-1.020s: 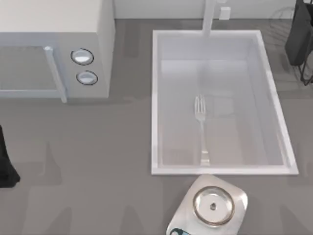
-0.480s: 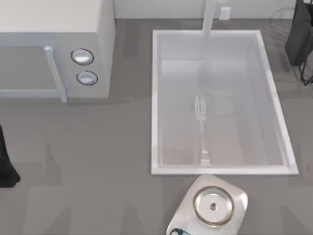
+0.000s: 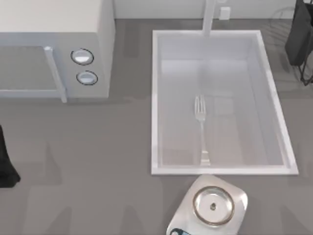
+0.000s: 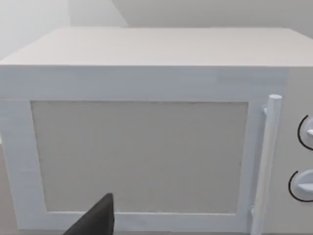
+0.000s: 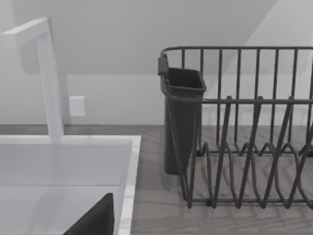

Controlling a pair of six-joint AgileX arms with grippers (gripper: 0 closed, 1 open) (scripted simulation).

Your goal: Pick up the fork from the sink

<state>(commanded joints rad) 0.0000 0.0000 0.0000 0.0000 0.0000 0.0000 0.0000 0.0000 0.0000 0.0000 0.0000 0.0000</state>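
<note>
The fork point(image 3: 200, 128) lay flat on the bottom of the sink point(image 3: 155, 103), roughly in the middle of the basin. Its tines pointed toward the tap point(image 3: 209, 18) at the far rim, and the widened end of its handle rested close to the near wall. Nothing touched it.

The left arm point(image 3: 6, 161) sat parked at the table's left edge, well apart from the sink. Its wrist camera faced the microwave point(image 4: 146, 122), looking at the door panel, the upright bar handle point(image 4: 266, 161) and the edges of the two knobs point(image 4: 305, 159). One dark finger of the left gripper point(image 4: 95, 223) poked into that view; I could not tell how wide that claw stood.

The right arm point(image 3: 299, 34) hung off to the right on the near side, in front of the dish rack point(image 5: 244, 147) and facing it. Its camera took in the tap point(image 5: 49, 78), a corner of the sink point(image 5: 129, 171), and the dark wire rack with its cutlery holder point(image 5: 181, 122) standing on the counter just beside the basin. One dark finger of the right gripper point(image 5: 95, 223) showed there too, and I could not tell that claw's opening either.

On the counter just in front of the sink's near rim stood a silver kitchen scale point(image 3: 211, 205) with a round pan on top.
</note>
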